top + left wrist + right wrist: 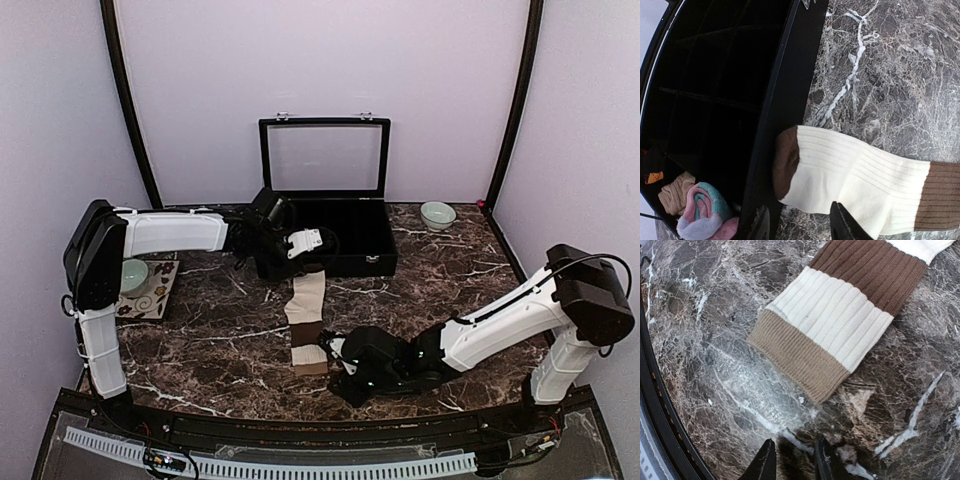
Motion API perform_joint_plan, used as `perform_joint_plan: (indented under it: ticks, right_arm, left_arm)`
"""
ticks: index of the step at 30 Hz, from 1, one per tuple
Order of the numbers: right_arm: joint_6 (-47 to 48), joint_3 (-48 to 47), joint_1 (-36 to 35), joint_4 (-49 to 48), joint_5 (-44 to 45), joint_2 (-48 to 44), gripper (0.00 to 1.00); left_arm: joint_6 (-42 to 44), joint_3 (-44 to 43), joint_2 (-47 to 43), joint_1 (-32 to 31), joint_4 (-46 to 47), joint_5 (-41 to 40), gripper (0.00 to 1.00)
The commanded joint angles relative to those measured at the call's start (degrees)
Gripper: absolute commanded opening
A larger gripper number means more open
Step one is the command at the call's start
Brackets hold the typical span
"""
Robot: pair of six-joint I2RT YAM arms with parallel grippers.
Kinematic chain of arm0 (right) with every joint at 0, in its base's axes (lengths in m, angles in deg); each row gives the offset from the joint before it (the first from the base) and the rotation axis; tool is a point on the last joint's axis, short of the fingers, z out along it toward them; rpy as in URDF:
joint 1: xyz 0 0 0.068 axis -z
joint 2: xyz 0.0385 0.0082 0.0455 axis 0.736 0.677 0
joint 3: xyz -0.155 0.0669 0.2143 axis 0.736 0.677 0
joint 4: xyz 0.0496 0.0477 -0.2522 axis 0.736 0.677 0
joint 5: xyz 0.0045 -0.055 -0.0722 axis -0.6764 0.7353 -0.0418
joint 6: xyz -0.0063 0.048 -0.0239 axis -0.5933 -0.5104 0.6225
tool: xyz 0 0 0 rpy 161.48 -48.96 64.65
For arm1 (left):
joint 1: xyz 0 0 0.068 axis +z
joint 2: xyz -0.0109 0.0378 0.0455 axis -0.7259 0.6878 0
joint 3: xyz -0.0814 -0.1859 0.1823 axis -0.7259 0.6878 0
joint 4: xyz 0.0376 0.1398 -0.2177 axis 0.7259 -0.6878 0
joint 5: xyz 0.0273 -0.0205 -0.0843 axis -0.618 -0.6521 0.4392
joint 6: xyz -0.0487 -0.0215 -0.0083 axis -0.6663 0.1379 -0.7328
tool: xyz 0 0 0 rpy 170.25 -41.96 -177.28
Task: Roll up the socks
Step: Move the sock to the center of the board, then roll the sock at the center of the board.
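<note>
- Right gripper (795, 462) hovers narrow and empty just short of the cuff of the cream sock (830, 325), likely to start rolling.
- Left gripper (802, 226), jaws apart, holds nothing over the toe beside the box (785, 100).
- Pink sock (705, 212) sits rolled inside.

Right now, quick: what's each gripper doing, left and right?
Left gripper: jaws open over the sock's toe end, holding nothing.
Right gripper: jaws slightly apart, empty, near the sock's cuff.
</note>
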Motion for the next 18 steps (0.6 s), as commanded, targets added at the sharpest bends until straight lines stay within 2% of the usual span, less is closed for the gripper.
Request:
perform_joint_plan:
  ticks: [1, 4, 7, 9, 10, 11, 12, 16, 18]
  right_arm:
    - [3.12, 1.44, 0.87, 2.56, 1.56, -3.08, 0.32]
    - [5.7, 1.62, 1.2, 2.88, 3.42, -4.92, 0.4]
    - [9.8, 1.99, 1.21, 2.11, 5.9, -6.06, 0.52]
    - [13.61, 2.4, 1.29, 1.21, 7.69, -6.02, 0.65]
    - [15.38, 2.68, 1.41, 0.46, 8.16, -6.06, 0.72]
    - [17.56, 3.64, 1.63, -0.77, 8.25, -6.07, 0.88]
    - [20.09, 4.57, 1.77, -3.19, 8.85, -6.1, 0.99]
    - [23.3, 4.47, 3.42, -4.55, 10.26, -3.09, 1.0]
    - [24.77, 3.53, 3.67, -4.21, 12.01, -2.23, 1.0]
  left_arm:
    - [0.68, -1.22, -4.43, -0.25, 0.61, -2.74, 0.5]
    - [-0.55, 0.03, -7.47, -0.25, 0.53, -4.62, 0.63]
    - [-3.34, 1.92, -11.57, 0.13, 0.3, -6.48, 0.75]
    - [-6.19, 4.3, -15.74, 0.76, 1.39, -8.13, 0.93]
    - [-6.87, 6.07, -18.07, 1.3, 2.7, -8.72, 0.99]
    - [-7.7, 8.3, -20.63, 2.03, 4.03, -8.84, 0.99]
    - [-8.22, 10.8, -22.59, 2.94, 4.61, -7.83, 0.99]
    - [-5.75, 13.4, -23.84, 4.8, -2.38, -1.27, 0.97]
    - [-3.8, 15.11, -23.13, 4.81, -6.61, 3.57, 0.9]
